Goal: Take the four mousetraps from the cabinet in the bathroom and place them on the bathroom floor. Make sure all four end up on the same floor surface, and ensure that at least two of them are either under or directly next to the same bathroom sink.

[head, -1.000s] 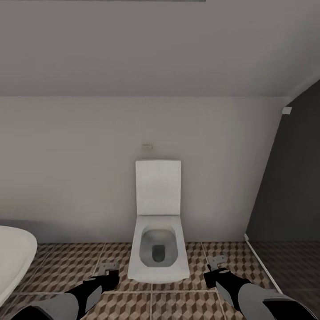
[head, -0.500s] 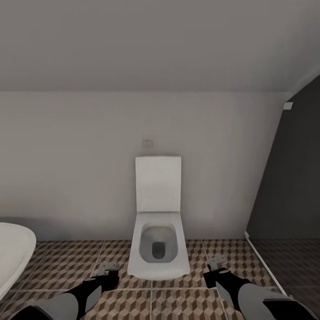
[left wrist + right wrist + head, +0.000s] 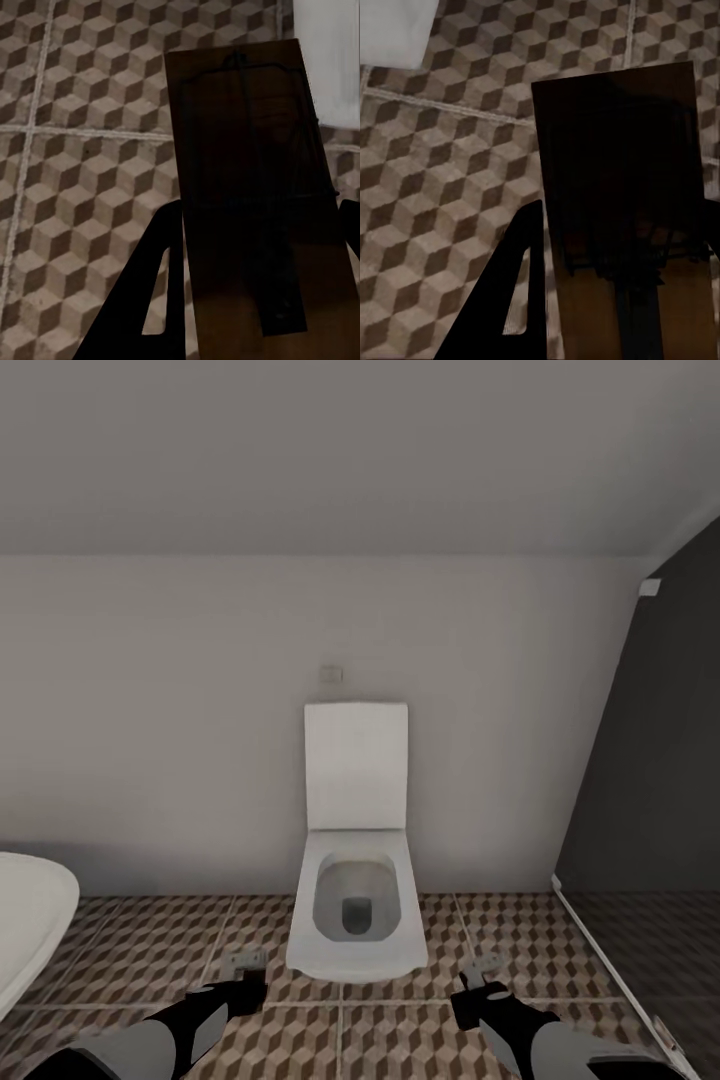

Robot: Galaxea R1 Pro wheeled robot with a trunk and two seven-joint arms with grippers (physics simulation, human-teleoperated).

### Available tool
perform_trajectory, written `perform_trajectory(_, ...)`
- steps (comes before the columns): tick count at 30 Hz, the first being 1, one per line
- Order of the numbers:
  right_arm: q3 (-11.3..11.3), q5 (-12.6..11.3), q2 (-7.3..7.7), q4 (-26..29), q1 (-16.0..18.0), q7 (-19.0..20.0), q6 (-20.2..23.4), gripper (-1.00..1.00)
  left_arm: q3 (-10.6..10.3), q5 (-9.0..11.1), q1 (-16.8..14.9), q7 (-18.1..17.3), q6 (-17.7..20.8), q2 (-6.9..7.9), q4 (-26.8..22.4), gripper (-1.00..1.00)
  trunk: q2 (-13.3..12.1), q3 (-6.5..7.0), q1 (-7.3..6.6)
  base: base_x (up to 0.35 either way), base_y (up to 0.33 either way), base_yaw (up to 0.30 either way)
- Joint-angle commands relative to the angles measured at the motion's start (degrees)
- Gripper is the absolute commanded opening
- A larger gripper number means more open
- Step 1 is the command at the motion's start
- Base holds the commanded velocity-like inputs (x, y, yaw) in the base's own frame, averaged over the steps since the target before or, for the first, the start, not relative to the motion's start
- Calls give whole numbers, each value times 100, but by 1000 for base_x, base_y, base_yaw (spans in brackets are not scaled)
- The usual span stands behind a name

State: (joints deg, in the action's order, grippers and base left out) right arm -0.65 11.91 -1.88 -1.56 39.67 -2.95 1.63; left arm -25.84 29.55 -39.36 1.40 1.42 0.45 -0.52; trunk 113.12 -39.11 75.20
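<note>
Two mousetraps, one clamped in the left gripper (image 3: 247, 962) fingers (image 3: 150, 300), one (image 3: 622, 195) in the right gripper (image 3: 477, 968), hang above the cube-patterned bathroom floor (image 3: 150, 950) flanking a white toilet (image 3: 355, 920).

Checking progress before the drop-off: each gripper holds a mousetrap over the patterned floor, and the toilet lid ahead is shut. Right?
Not quite: the toilet lid is up, its bowl open, as the head view shows. The rest holds: the left gripper and right gripper each hold a mousetrap over the patterned floor.
</note>
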Motion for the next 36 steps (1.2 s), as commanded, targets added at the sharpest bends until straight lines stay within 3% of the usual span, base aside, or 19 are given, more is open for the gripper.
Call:
perform_trajectory(1, -6, 40, -28, -10, -9, -20, -2, -100, -50, 33, -2, 36, 16, 0, -5, -100, 44, -24, 22, 0, 0, 0)
perform_trajectory(11, -5, 54, -453, -11, -304, -21, -54, -100, -45, 42, -2, 35, 14, 2, 22, -100, 445, -203, 241, 0, 0, 0)
perform_trajectory(36, -5, 49, -463, -2, -372, -21, -58, -100, -44, 42, 180, 18, 58, -10, 26, -100, 1448, -652, 790, 0, 0, 0)
